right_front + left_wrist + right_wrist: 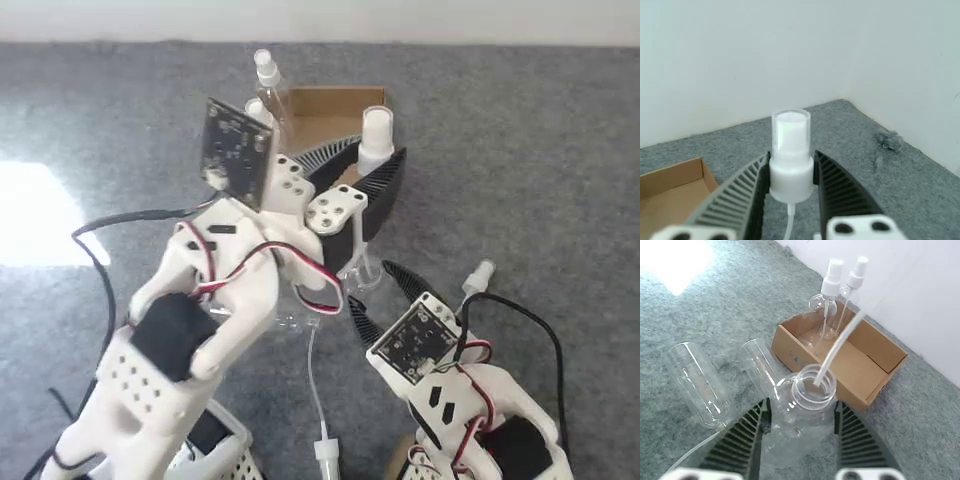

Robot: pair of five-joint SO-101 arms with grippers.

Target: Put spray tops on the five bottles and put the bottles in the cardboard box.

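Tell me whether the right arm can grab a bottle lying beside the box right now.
Probably not: the right gripper is shut on an open bottle, a spray tube dipping into its neck. The lying bottles are uncovered and close, so it would need to let go first.

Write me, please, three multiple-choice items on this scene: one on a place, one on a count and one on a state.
1. Where do the two topped bottles stand? A) inside the cardboard box B) lying outside it C) in a gripper
2. How many bare bottles lie on the carpet? A) none B) two C) five
3. What is the left gripper doing? A) hanging open B) gripping a bottle C) shut on a spray top
Answers: 1 A, both stand within the box walls. 2 B, two lie on their sides near the box. 3 C, it clamps the top's collar, and the tube dips into the open bottle in the right gripper.
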